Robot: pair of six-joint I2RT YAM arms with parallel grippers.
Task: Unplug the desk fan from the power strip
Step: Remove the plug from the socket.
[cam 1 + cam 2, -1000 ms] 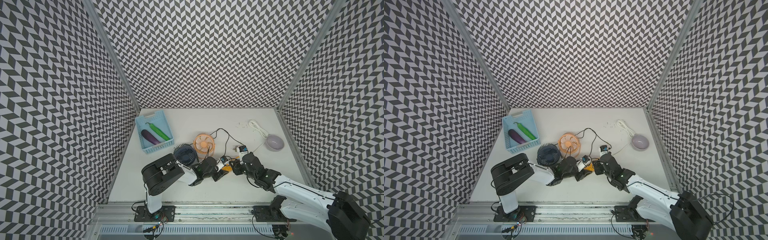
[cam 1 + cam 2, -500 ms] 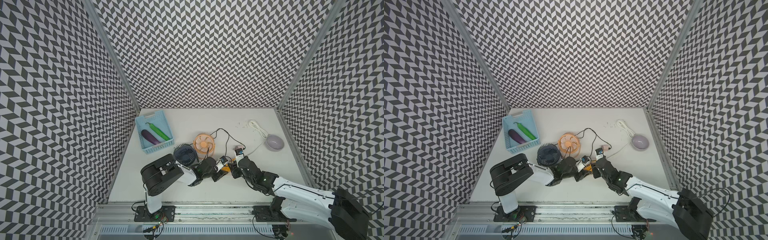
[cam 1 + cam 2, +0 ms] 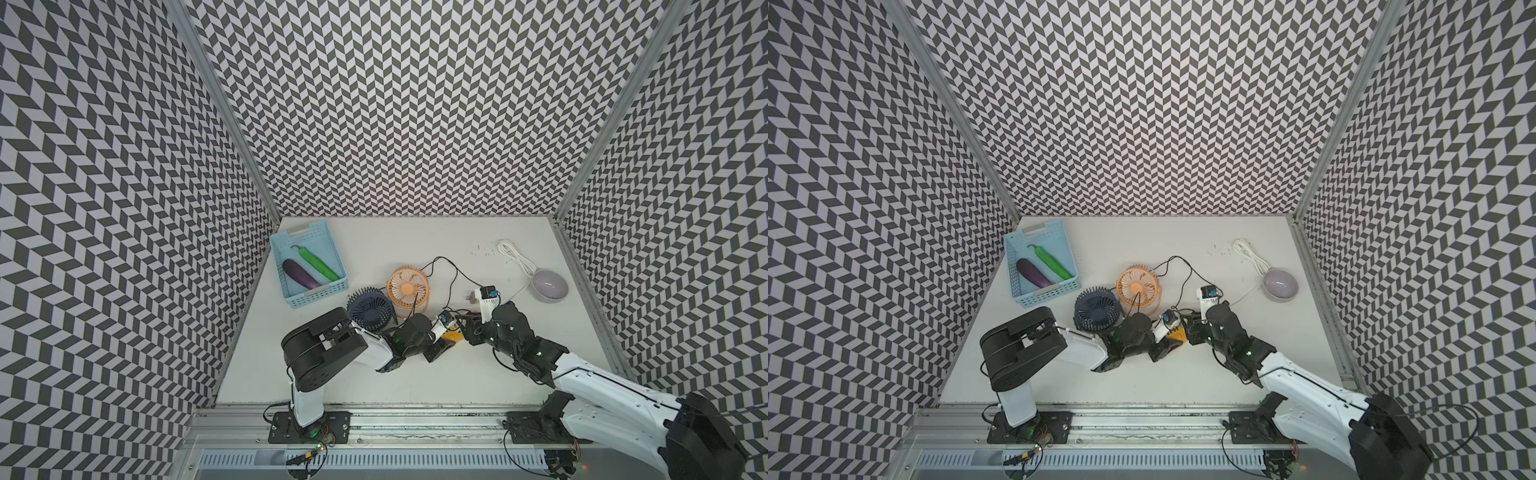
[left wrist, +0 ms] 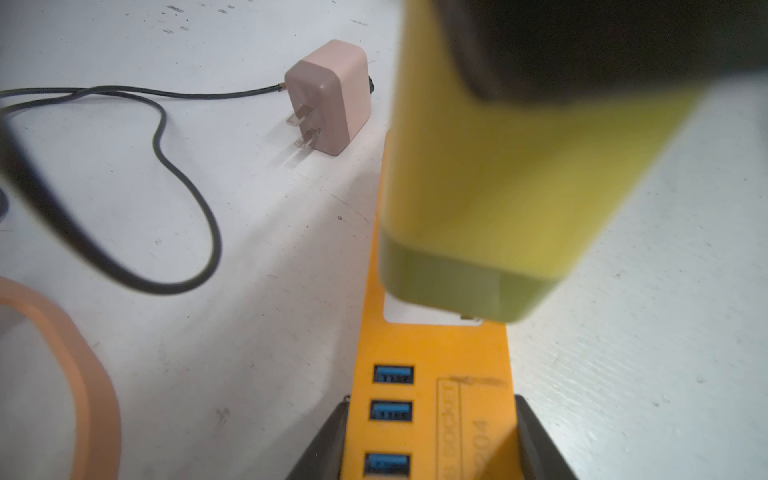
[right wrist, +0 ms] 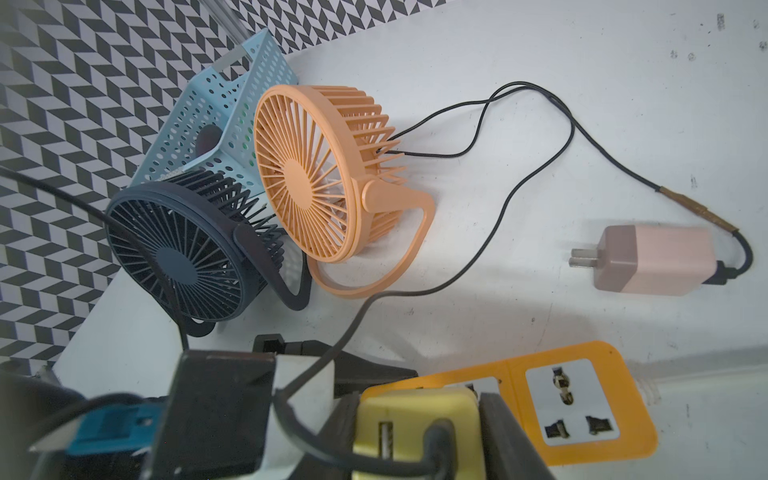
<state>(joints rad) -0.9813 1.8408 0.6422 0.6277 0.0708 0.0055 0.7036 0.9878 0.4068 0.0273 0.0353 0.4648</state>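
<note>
Smooth matt plastic power strip (image 4: 432, 349); scuffed tabletop (image 4: 257, 257).

**Raised lettering on the strip, nothing else**

Through the left wrist camera I read raised letters on the orange power strip (image 4: 432, 357), beside its blue USB ports (image 4: 392, 374): "SOCKET", after a blurred word, then digits ending "04". I can read nothing elsewhere.

A basket (image 3: 316, 293) sits at the table's (image 3: 415, 365) back left, an eggplant (image 3: 300, 274) and a cucumber (image 3: 320, 262) in it. To its right stands a fan (image 3: 408, 287), with a second fan (image 3: 370, 311) nearer and leftward. Before them lies the power strip (image 5: 577, 409), one plug (image 5: 399, 419) upright on it and another plug (image 5: 656, 259) loose behind. A bowl (image 3: 549, 286) sits far right.
</note>
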